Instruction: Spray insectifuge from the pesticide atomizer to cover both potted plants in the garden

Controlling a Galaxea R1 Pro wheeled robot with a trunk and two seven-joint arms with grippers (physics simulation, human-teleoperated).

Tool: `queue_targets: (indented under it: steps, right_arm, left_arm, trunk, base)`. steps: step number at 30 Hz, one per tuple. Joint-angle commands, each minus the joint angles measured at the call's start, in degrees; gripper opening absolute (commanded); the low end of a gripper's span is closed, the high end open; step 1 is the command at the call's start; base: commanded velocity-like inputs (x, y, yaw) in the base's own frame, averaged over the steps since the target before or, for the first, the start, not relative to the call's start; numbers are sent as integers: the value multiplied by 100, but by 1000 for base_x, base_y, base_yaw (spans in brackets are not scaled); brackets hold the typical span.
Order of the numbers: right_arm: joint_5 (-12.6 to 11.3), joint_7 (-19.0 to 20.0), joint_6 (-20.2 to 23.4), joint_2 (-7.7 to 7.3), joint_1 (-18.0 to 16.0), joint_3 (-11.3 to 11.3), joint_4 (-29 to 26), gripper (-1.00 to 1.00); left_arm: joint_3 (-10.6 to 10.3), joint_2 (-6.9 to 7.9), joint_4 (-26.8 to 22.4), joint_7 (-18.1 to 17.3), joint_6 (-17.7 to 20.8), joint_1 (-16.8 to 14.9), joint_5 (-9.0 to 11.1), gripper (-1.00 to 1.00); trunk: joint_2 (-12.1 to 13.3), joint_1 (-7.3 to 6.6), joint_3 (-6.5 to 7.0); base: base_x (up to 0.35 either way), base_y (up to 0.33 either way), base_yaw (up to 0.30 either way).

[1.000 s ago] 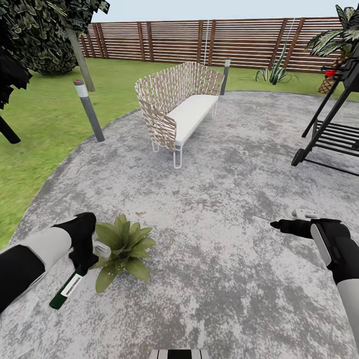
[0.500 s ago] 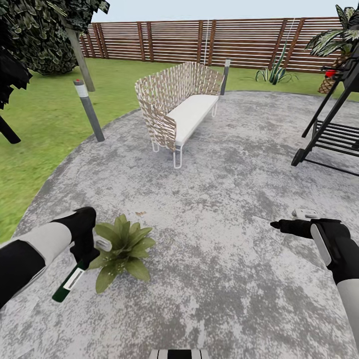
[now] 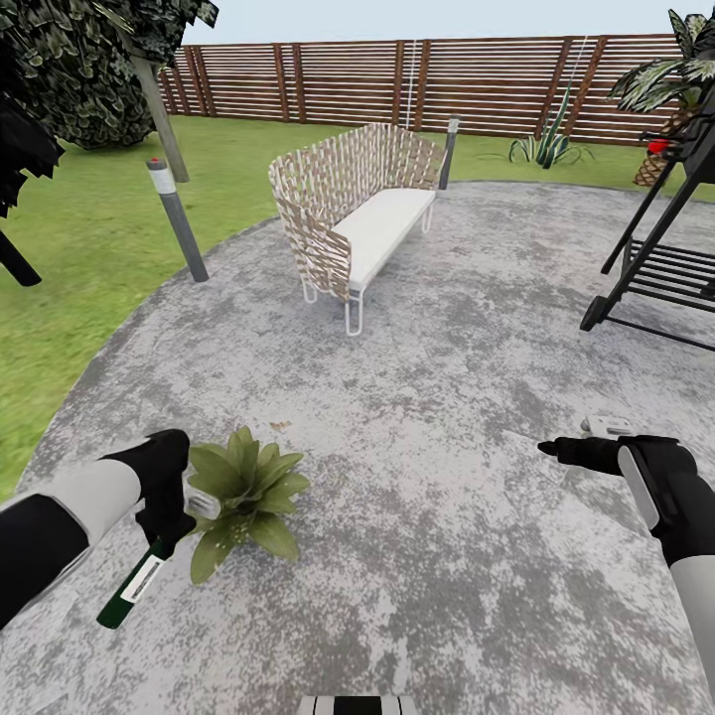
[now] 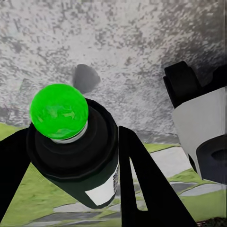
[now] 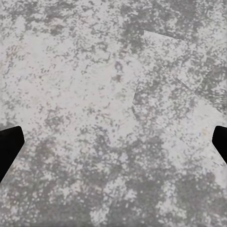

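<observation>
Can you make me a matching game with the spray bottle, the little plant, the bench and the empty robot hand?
Things:
1. pesticide atomizer
2. potted plant
3. bench
4. right gripper

Places or states:
A. stands far back on the patio, near the grass
B. open, holding nothing, over bare paving
C. held in the left gripper
D. sits on the paving right beside the left gripper

Pairs: 1-C, 2-D, 3-A, 4-B

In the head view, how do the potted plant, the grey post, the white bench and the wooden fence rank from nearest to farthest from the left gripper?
1. Potted plant, right beside the left gripper.
2. Grey post, on the grass edge.
3. White bench, mid-patio.
4. Wooden fence, at the back.
</observation>
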Motion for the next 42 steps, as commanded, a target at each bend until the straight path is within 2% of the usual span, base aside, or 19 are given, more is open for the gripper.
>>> queue_targets:
  steps: [1, 2, 3, 5, 7, 11, 13, 15, 16, 18, 23, 26, 30, 31, 34, 36, 37, 39, 42]
  right_arm:
    - [-28, 3, 29, 0, -3, -6, -5, 100]
    - [-28, 3, 29, 0, -3, -5, -5, 100]
    - [-28, 3, 29, 0, -3, -7, -5, 100]
    - [-28, 3, 29, 0, -3, -6, -5, 100]
    - [-28, 3, 29, 0, -3, -7, -5, 100]
    - [-28, 3, 29, 0, -3, -12, -5, 100]
    - [-28, 3, 29, 0, -3, -7, -5, 100]
    - [-28, 3, 29, 0, -3, -6, -5, 100]
    - [-28, 3, 29, 0, -3, -5, -5, 100]
    - [-28, 3, 29, 0, -3, -5, -5, 100]
    - [-28, 3, 29, 0, -3, -5, -5, 100]
    - [-28, 3, 29, 0, -3, -5, -5, 100]
    - [-28, 3, 29, 0, -3, -5, -5, 100]
    - [-28, 3, 29, 0, -3, -5, -5, 100]
    - [-28, 3, 29, 0, -3, -9, -5, 100]
    - [-28, 3, 29, 0, -3, -12, -5, 100]
    - [-28, 3, 29, 0, -3, -13, -5, 100]
    - [-28, 3, 29, 0, -3, -13, -5, 100]
    - [-28, 3, 29, 0, -3, -14, -5, 100]
  left_arm:
    - [146, 0, -24, -49, 41, 2, -62, -100]
    - [284, -2, -27, -45, 41, 2, -66, -100]
    - [333, -3, -28, -44, 41, 2, -66, -100]
    - [617, -9, -30, -39, 41, 3, -69, -100]
    - [779, -15, -34, -33, 41, 3, -69, -100]
    - [802, -33, -38, 4, 41, 3, -84, -100]
    - [700, -38, -39, 26, 47, 3, -99, -100]
    - [461, -39, -39, 35, 49, 1, -103, -100]
    - [255, -39, -39, 35, 50, -7, -104, -100]
    - [-15, -40, -39, 37, 53, -31, -104, -100]
    - [-552, -40, -39, 40, 58, -49, -105, -100]
    - [-740, -40, -39, 39, 58, -60, -105, -100]
    - [-756, -40, -39, 23, 56, -71, -103, -100]
    - [-729, -40, -39, 16, 58, -75, -99, -100]
    - [-199, -40, -39, -8, 58, -203, -96, -100]
    - [240, -40, -39, -12, 53, -252, -96, -100]
    - [646, -40, -39, -17, 51, -273, -96, -100]
    - [986, -42, -34, -20, 51, -282, -96, -100]
    - [1160, -47, -31, -21, 50, -282, -96, -100]
  trunk:
    - [-2, -1, -4]
    - [-2, -1, -4]
    - [-2, -1, -4]
    - [-2, -1, -4]
    - [-2, -1, -4]
    - [-2, -1, -4]
    - [-2, -1, -4]
    - [-2, -1, -4]
    - [-2, -1, -4]
    - [-2, -1, -4]
    - [-2, -1, -4]
    - [-2, -1, -4]
    - [-2, -1, -4]
    - [-2, -1, -4]
    - [-2, -1, -4]
    - [-2, -1, -4]
    - [-2, -1, -4]
    - [-2, -1, -4]
    - [-2, -1, -4]
  base:
    - [0, 0, 0]
    - [0, 0, 0]
    - [0, 0, 0]
    - [0, 0, 0]
    - [0, 0, 0]
    - [0, 0, 0]
    - [0, 0, 0]
    - [0, 0, 0]
    - [0, 0, 0]
    - [0, 0, 0]
    - [0, 0, 0]
    - [0, 0, 0]
    - [0, 0, 0]
    - [0, 0, 0]
    - [0, 0, 0]
    - [0, 0, 0]
    - [0, 0, 0]
    - [0, 0, 0]
    - [0, 0, 0]
